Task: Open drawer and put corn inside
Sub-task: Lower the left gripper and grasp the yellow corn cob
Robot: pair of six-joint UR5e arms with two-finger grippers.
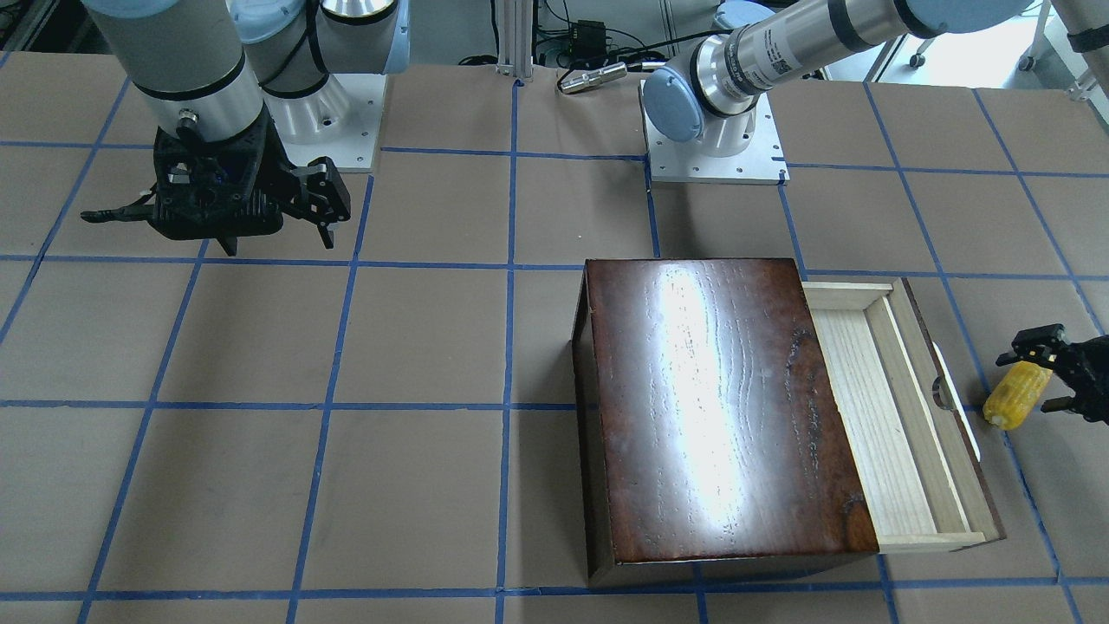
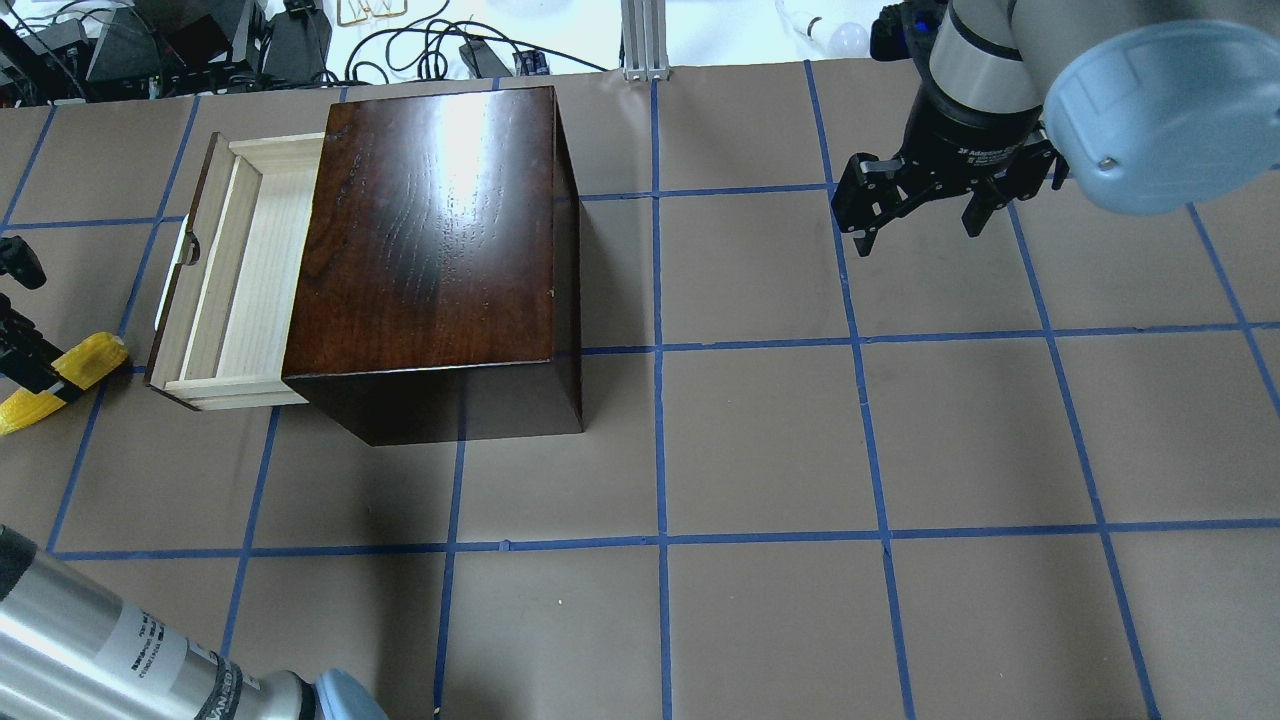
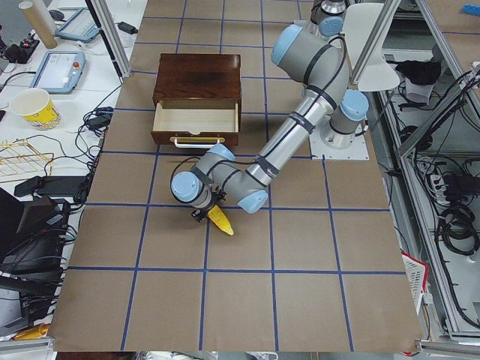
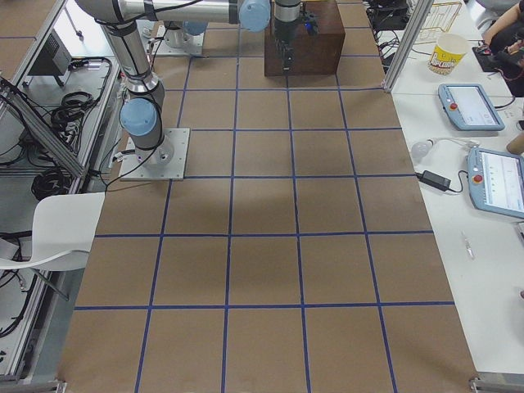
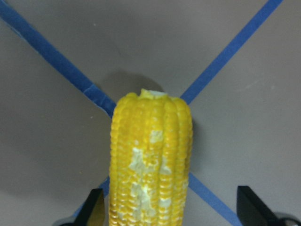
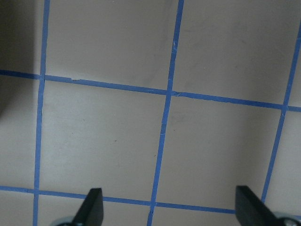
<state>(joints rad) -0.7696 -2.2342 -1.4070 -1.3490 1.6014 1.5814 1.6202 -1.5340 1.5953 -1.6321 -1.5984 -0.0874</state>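
Corn [image 1: 1015,396] lies on the table [image 1: 416,347] between the spread fingers of the left gripper [image 1: 1042,375]. In the left wrist view one fingertip [image 5: 94,207] sits close at one flank of the cob and the other [image 5: 251,207] stands well off the opposite flank, so nothing is pinched yet. The cob's blunt end points out past the fingertips. The drawer [image 1: 875,416] already stands pulled out of the box [image 1: 719,407], its pale tray bare, with the white handle [image 1: 953,394] just beyond the cob's end from the fingers. Opening looks done, and the step in hand appears to be the grasp. Next the fingers would need to close squarely on the cob, lift it over the front panel [image 1: 975,498] and let it go above the tray. The right gripper [image 2: 920,228] hangs well apart from all this, its fingers spread over bare table.
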